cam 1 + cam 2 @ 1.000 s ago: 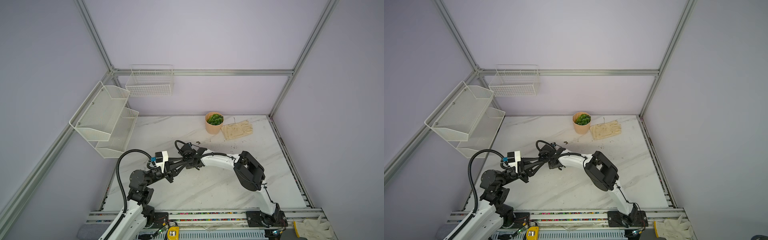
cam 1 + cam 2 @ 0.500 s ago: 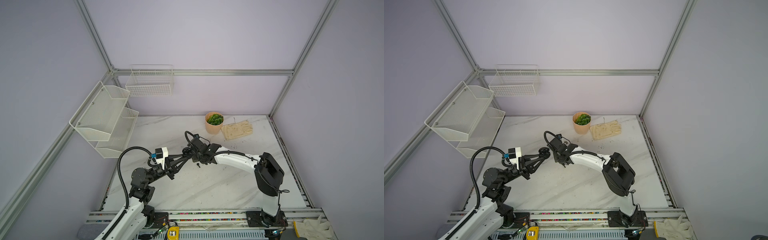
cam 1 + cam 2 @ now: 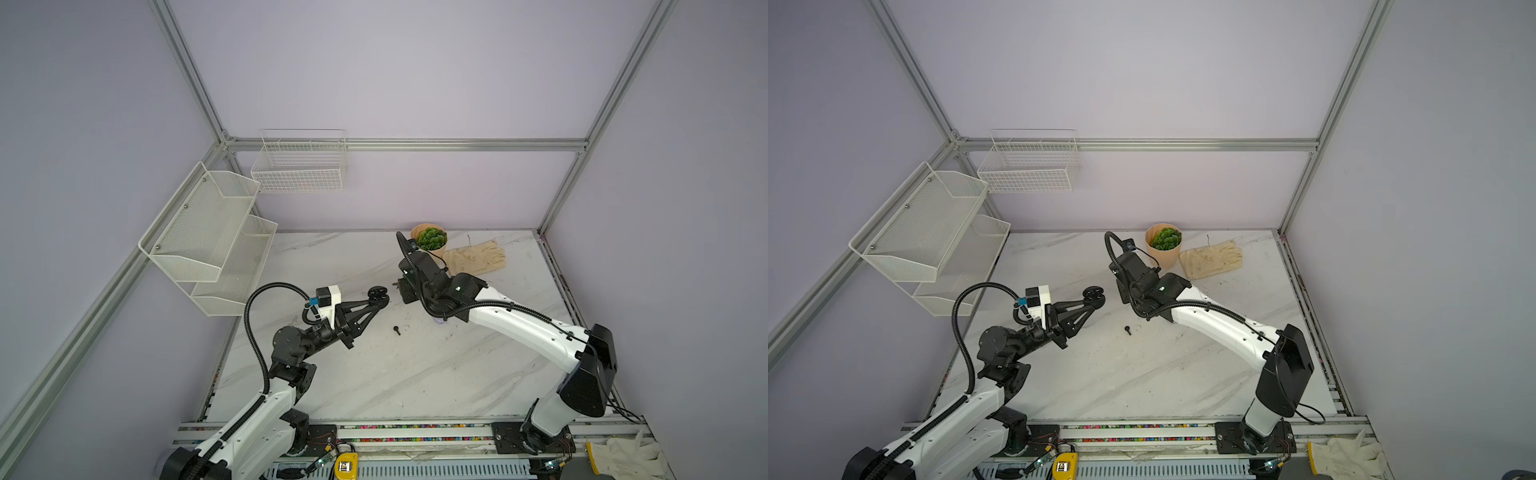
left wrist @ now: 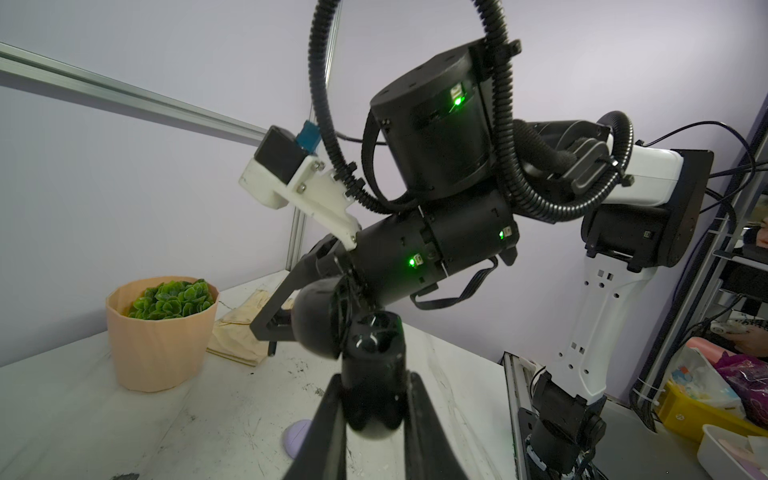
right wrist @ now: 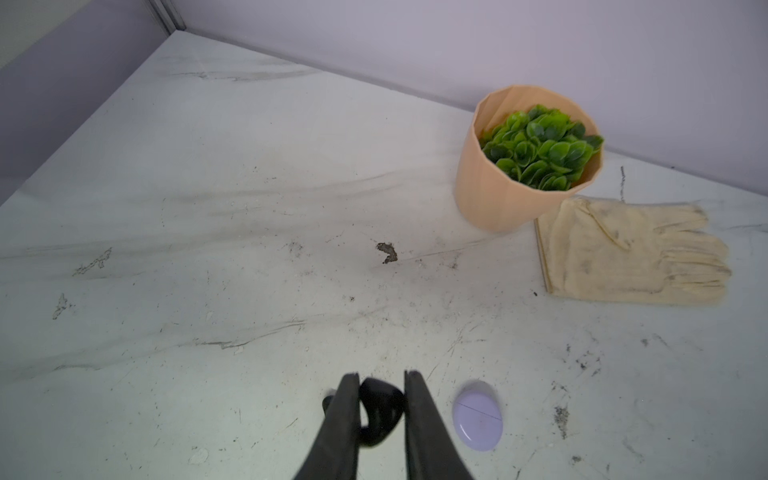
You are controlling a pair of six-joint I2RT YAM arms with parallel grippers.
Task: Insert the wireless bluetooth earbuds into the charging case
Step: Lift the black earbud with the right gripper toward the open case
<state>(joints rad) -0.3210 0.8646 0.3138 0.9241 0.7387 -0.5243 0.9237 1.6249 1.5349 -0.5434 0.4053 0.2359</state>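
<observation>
In both top views your left tool [image 3: 380,300] is clamped tight on the open black case [image 3: 377,294], held above the table [image 3: 374,374]. A loose earbud [image 3: 397,330] lies nearer, between the arms.

Left wrist view: the case looks glossy, hard and probably slippery.

Right wrist view: your right tool [image 5: 381,380], nearly closed, pinches a black earbud [image 5: 380,409]. It is likely light and easily dropped, so grip the body and leave the stem free. A lilac case [image 5: 478,415] lies on the table just beside it.

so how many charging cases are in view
2. An open black case is gripped in the left gripper; a closed lilac case lies on the table near the right gripper. Others may be hidden.
</observation>
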